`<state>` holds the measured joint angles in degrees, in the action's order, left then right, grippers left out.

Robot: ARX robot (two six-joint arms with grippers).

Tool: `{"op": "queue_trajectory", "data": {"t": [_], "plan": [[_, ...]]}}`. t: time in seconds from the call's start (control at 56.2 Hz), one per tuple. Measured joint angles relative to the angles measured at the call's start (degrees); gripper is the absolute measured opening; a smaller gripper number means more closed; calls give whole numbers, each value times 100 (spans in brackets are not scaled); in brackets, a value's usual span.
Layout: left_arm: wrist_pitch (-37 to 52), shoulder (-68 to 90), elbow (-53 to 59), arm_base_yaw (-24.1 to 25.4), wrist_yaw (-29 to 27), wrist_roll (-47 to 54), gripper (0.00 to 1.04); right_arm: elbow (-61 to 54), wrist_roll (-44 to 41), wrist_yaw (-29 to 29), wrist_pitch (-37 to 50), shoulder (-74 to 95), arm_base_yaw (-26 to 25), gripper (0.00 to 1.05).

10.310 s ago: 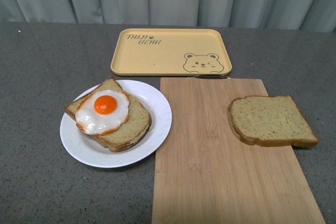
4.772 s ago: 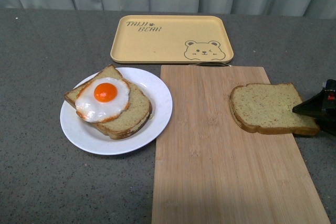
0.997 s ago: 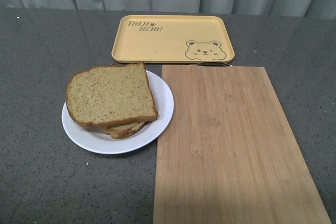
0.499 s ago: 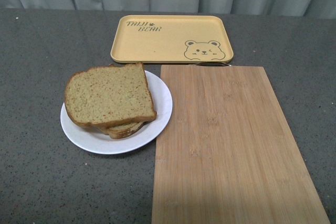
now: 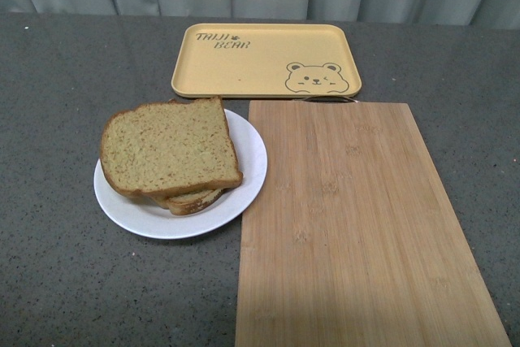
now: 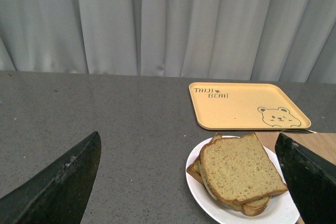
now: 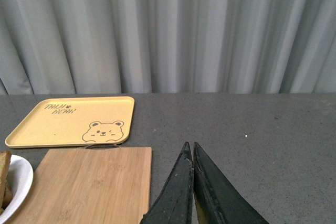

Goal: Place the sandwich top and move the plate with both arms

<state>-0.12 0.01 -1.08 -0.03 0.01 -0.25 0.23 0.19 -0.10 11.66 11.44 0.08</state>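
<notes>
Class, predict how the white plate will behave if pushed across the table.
The plate looks rigid and smooth, so it would probably slide rather than bend. The top slice sits askew on the lower slice, so it may shift if jolted.

The chopping board (image 5: 349, 225) was grained wood; the plate (image 5: 252, 160) smooth and glossy; the sandwich top (image 5: 169, 148) coarse-crumbed; the tray (image 5: 260, 62) matt.
</notes>
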Motion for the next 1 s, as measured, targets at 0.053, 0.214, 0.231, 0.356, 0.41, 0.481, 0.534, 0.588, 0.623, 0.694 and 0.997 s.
{"op": "queue_trajectory", "data": {"t": [0.053, 0.214, 0.231, 0.356, 0.41, 0.481, 0.534, 0.588, 0.623, 0.694, 0.997], "plan": [[0, 0, 0, 0, 0, 0, 98, 0, 0, 0, -66, -68, 2, 1], [0, 0, 0, 0, 0, 0, 98, 4, -2, 0, -1095, -896, 2, 1], [0, 2, 0, 0, -2, 0, 98, 4, 0, -2, -1115, -940, 0, 1], [0, 0, 0, 0, 2, 0, 98, 4, -2, 0, -1150, -1115, 0, 1], [0, 0, 0, 0, 0, 0, 98, 4, -2, -2, -1152, -1117, 2, 1], [0, 0, 0, 0, 0, 0, 98, 4, -2, -2, -1154, -1117, 2, 1], [0, 0, 0, 0, 0, 0, 98, 4, -9, -2, -1154, -1119, 0, 7], [0, 0, 0, 0, 0, 0, 98, 4, -11, -2, -1154, -1119, 0, 16], [0, 0, 0, 0, 0, 0, 98, 4, -9, -2, -1156, -1119, 2, 23], [-802, 393, -262, 39, 223, -501, 98, 4, -9, 0, -1156, -1119, 2, 35], [310, 3324, -450, 122, 918, -2452, 98, 4, -9, -2, -1156, -1119, 2, 92]]}}
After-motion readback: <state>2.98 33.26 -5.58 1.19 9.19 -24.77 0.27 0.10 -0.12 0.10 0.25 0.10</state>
